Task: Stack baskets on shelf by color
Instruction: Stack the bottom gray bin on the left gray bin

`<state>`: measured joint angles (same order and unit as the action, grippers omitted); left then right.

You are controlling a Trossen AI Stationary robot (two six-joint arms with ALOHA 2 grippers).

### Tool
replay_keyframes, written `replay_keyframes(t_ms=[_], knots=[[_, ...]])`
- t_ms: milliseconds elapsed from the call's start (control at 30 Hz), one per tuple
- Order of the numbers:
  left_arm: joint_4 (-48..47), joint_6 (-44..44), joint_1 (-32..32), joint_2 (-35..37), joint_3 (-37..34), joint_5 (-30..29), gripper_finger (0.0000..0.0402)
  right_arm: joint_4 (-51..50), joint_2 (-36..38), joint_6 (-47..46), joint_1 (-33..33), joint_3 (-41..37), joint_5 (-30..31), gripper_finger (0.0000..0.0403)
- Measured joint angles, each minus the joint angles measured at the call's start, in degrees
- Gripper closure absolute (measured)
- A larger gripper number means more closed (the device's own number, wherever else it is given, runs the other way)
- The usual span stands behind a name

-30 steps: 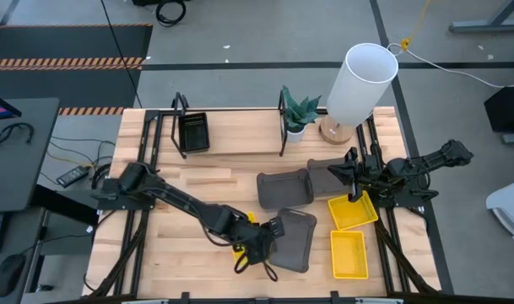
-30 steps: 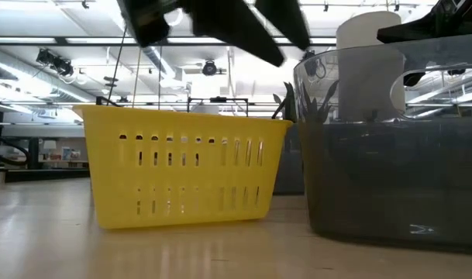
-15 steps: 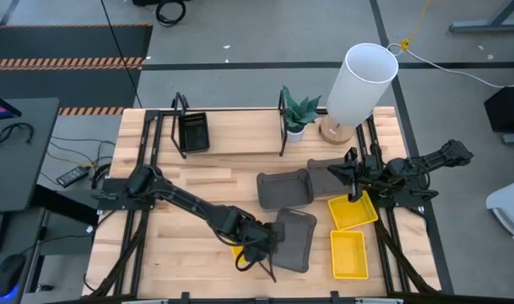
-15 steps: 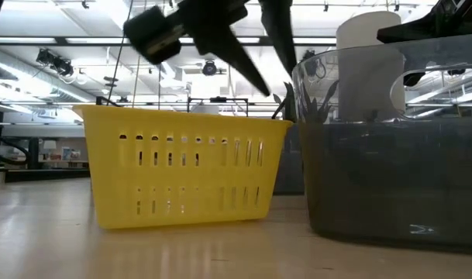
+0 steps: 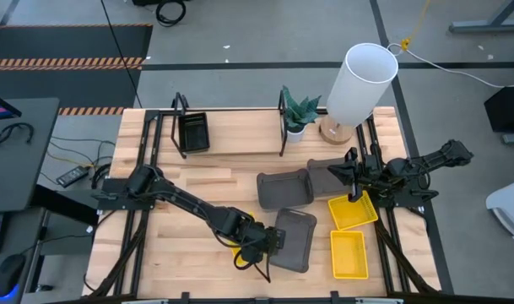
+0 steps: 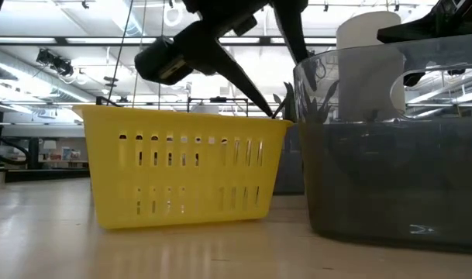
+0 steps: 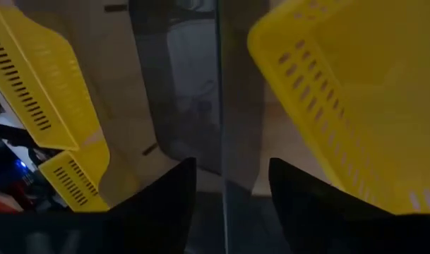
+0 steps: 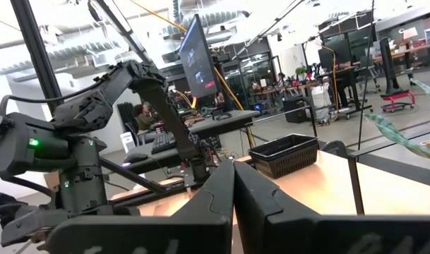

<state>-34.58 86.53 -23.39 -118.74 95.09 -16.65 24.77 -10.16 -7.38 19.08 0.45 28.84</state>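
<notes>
My left gripper (image 5: 273, 240) (image 7: 225, 190) hangs open over the near middle of the table, slanting down. Its fingers stand on either side of the left wall (image 7: 220, 106) of a dark grey basket (image 5: 293, 239), with no touch that I can see. A yellow basket (image 6: 181, 167) (image 5: 239, 250) sits right beside it, mostly hidden under the arm from above. Two more grey baskets (image 5: 284, 189) (image 5: 328, 174) and two yellow ones (image 5: 352, 211) (image 5: 348, 253) rest on the table. A black basket (image 5: 193, 133) sits on the shelf (image 5: 240, 139). My right gripper (image 5: 353, 181) waits shut at the right.
A small potted plant (image 5: 299, 114) stands at the shelf's right end loop. A tall white cylinder on a wooden base (image 5: 360, 80) stands at the far right. A pale strip in the tabletop's wood shows left of centre.
My left gripper has sunk a little toward the grey basket's left wall and shifted slightly toward the table's right edge. It has rolled about its own axis, so its fingers now stand across the wall. The baskets have stayed where they were.
</notes>
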Motion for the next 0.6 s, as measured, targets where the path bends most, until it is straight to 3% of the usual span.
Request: replay_keyframes(t_ms=[200, 600], knots=[[0.4, 0.3, 1.4, -1.0, 0.0, 1.9, 0.0208, 0.0, 0.0, 0.0, 0.0, 0.0, 0.0, 0.0391], [3.1, 0.0, 3.2, -3.7, 0.1, 2.9, 0.0257, 0.4, -0.3, 0.0, 0.0, 0.0, 0.0, 0.0391]])
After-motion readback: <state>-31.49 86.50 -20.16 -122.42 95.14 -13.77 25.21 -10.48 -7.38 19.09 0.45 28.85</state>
